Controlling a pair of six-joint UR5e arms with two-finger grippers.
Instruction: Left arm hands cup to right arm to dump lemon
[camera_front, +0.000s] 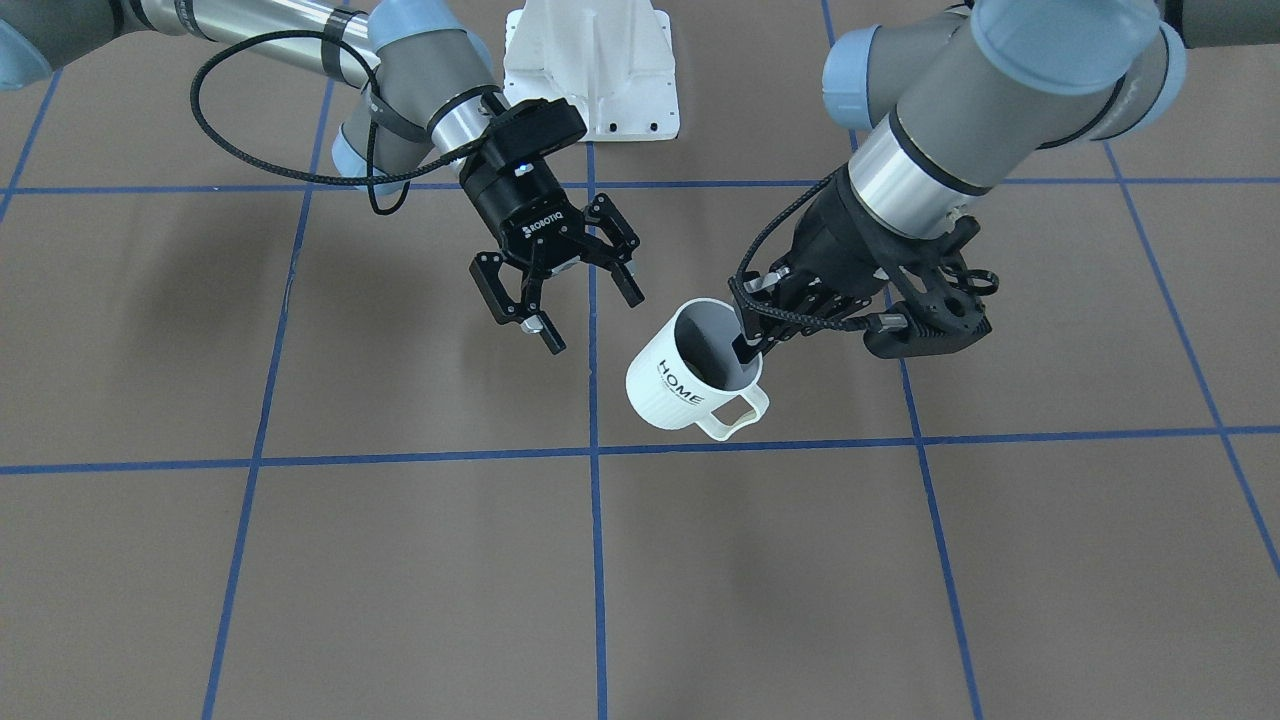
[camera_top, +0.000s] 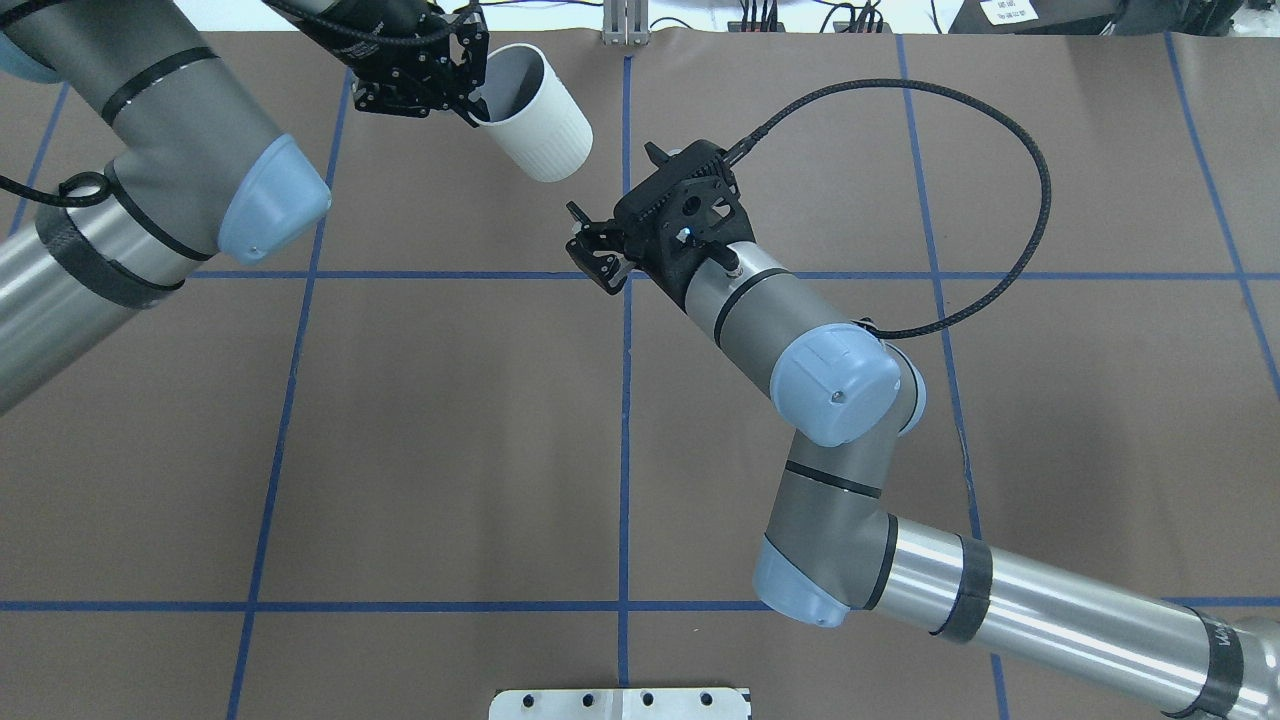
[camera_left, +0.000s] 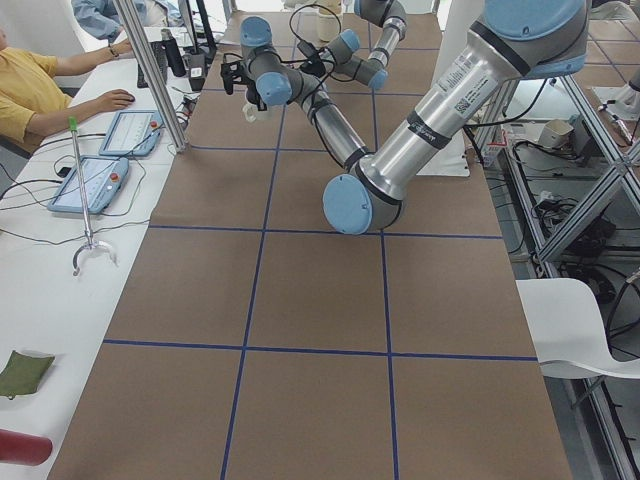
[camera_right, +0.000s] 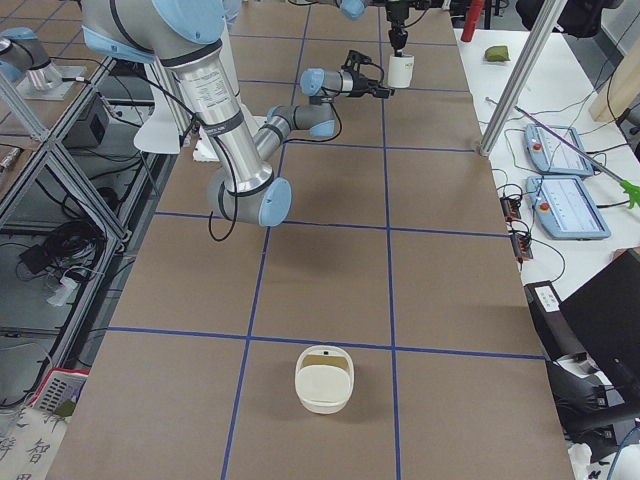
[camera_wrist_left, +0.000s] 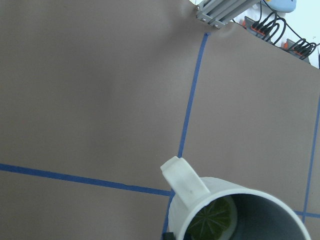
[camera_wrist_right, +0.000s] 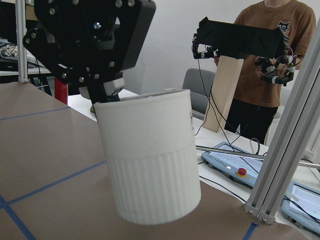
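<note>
Left jaws clamped on cup (camera_front: 670, 385) rim, cup tilted, aloft; right jaws wide, empty, near, not touching; lemon (camera_wrist_left: 212, 220) inside.

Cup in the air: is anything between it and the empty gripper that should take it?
Nothing visible. Only open air separates the cup, held by the left gripper, from the open right gripper beside it.

opposed front and overhead views, sharing cup (camera_front: 668, 378)

Bright even overhead light, soft faint shadows, sharp focus
</note>
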